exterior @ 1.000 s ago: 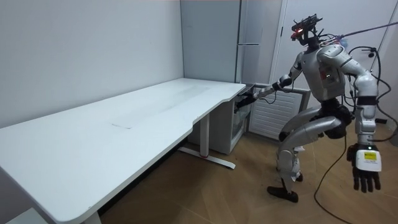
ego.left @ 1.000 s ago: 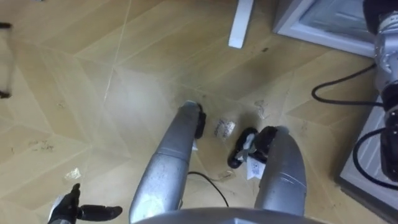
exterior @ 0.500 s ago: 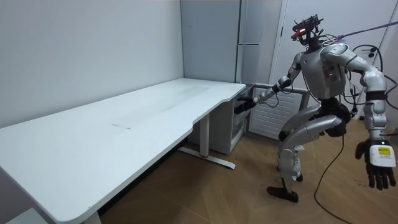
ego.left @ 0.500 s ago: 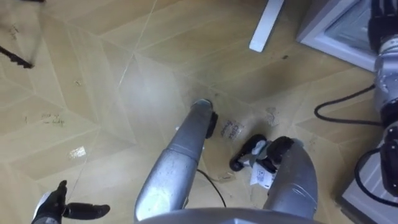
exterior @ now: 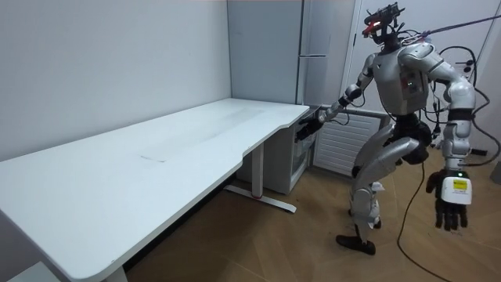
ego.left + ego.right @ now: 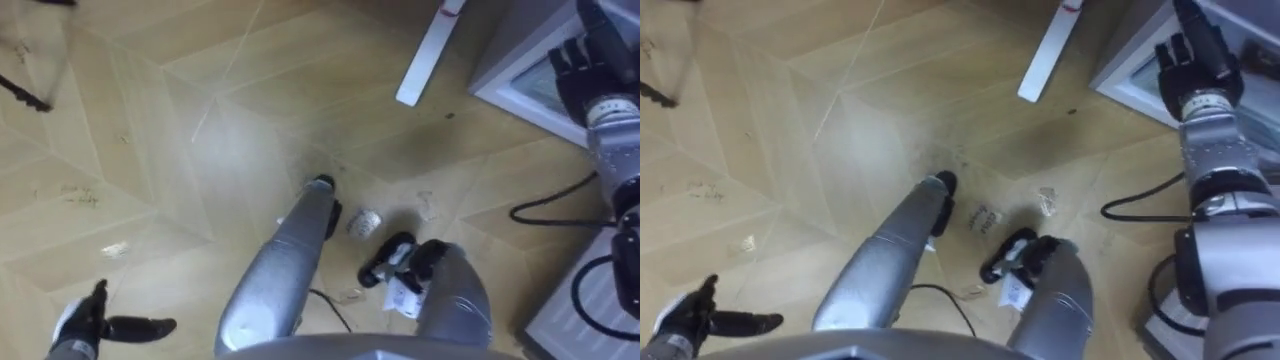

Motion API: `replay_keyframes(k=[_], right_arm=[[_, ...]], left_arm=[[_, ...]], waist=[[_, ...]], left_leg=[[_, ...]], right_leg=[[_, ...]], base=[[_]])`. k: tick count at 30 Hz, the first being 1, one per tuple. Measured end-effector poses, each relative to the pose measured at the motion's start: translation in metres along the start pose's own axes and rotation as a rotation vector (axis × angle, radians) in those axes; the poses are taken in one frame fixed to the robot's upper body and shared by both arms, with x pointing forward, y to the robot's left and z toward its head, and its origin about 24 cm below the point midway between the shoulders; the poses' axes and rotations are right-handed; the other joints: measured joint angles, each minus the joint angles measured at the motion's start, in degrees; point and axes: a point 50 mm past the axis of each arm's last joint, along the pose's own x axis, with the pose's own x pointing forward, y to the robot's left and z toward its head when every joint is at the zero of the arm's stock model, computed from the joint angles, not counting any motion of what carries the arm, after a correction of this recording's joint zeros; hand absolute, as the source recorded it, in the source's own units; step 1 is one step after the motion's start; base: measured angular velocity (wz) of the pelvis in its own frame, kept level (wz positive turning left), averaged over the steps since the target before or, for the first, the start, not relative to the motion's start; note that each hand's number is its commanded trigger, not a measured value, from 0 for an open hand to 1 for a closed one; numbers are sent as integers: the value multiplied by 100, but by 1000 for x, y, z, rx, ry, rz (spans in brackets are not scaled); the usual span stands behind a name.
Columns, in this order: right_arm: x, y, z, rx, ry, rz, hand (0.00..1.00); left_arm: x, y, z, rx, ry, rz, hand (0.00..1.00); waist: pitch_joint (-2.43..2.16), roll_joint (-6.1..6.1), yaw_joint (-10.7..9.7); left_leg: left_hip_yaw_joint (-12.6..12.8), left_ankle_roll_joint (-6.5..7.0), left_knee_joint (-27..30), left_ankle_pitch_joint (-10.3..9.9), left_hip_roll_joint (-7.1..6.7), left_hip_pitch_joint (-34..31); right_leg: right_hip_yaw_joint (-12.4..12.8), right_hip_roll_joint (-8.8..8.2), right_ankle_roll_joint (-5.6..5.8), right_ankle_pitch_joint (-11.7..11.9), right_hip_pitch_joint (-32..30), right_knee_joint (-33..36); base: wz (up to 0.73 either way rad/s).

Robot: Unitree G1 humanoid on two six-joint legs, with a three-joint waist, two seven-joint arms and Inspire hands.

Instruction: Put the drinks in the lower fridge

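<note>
White lower fridge [image 6: 520, 102] by my loosely open right robot hand [image 6: 1197, 62]; left robot hand [image 6: 85, 325] spread, empty. Seemingly the door step: next, move open right hand to its inner side.

Robot standing by fridge [image 5: 317, 70], white table [image 5: 156, 149]

Worktop [image 5: 196, 133]: along the wall, on the room view's left.
Tall fridge [image 5: 313, 47]: against the back wall, behind the worktop's far end.
Lower fridge [image 5: 301, 157]: on the floor [image 6: 150, 150], just beside the worktop's far end.
Robot: stands on the room view's right of the lower fridge.
Right hand [image 6: 1195, 60]: reached out ahead, near the lower fridge.
Left hand [image 6: 95, 325]: low at the robot's left, over the floor, well apart from the lower fridge.
Worktop foot [image 6: 425, 60]: on the floor ahead of the robot, left of the lower fridge.
</note>
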Motion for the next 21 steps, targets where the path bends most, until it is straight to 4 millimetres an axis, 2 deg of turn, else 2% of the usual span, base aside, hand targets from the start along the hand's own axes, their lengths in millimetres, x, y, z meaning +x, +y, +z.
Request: replay_keyframes(k=[2,5,6,8,9,11,13,14,16,18,19,21], right_arm=[[-7,-21,-4,-29,38,-64,0],[-16,-44,-5,-54,46,-130,0],[-22,-57,-6,-65,53,-166,0],[-35,-83,-7,-59,57,-235,0],[-39,-90,-7,-54,56,-253,0],[-60,-120,-6,-73,61,-329,0],[-76,-140,-6,-120,78,-381,0],[-84,-149,-6,-156,90,-410,0],[-96,-162,-6,-179,97,-455,0],[-104,-171,-6,-237,122,-498,0],[-109,-175,-6,-276,137,-521,0],[-112,-177,-6,-318,147,-526,0]], left_arm=[[5,-5,6,-11,-11,0,0],[6,-9,5,-61,-11,6,0],[7,-11,2,-74,2,8,0],[6,-14,-10,-94,53,19,0],[6,-14,-13,-105,64,25,0],[4,-9,-22,-135,99,50,0],[1,-12,-32,-154,131,53,0],[-2,-16,-40,-162,151,46,0],[-4,-20,-45,-178,166,41,0],[-7,-22,-51,-167,180,42,0],[-8,-22,-54,-153,187,43,0],[-11,-22,-60,-159,206,55,0]], waist=[[-4,-20,-76],[-16,-41,-243],[-22,-63,-334],[-84,-139,-411],[-98,-151,-449],[-187,-220,-582],[-212,-210,-656],[-243,-171,-751],[-262,-170,-820],[-283,-165,-840],[-308,-180,-932],[-319,-202,-1012]], left_leg=[[89,51,-259,-23,155,450],[257,129,-508,-63,240,895],[357,165,-668,-76,265,1188],[591,225,-1055,-90,322,1809],[622,229,-1139,-90,345,1955],[709,249,-1409,-105,428,2479],[794,272,-1556,-144,467,2883],[822,285,-1669,-173,477,3097],[922,298,-1899,-179,464,3423],[1060,299,-2095,-178,470,3711],[1088,303,-2224,-164,458,3883],[1122,296,-2366,-153,444,4145]], right_leg=[[52,232,78,209,461,-537],[171,350,177,354,884,-940],[260,393,232,421,1123,-1138],[446,494,330,577,1631,-1598],[471,538,343,634,1778,-1748],[522,713,404,805,2369,-2321],[601,808,451,914,2811,-2650],[608,842,481,980,3048,-2847],[675,835,516,1028,3256,-3007],[768,834,526,1065,3453,-3129],[792,834,534,1070,3615,-3197],[840,838,540,1066,3816,-3277]], base=[[-39],[-33],[-41],[-53],[-35],[-23],[-24],[-18],[-20],[-32],[-19],[-14]])
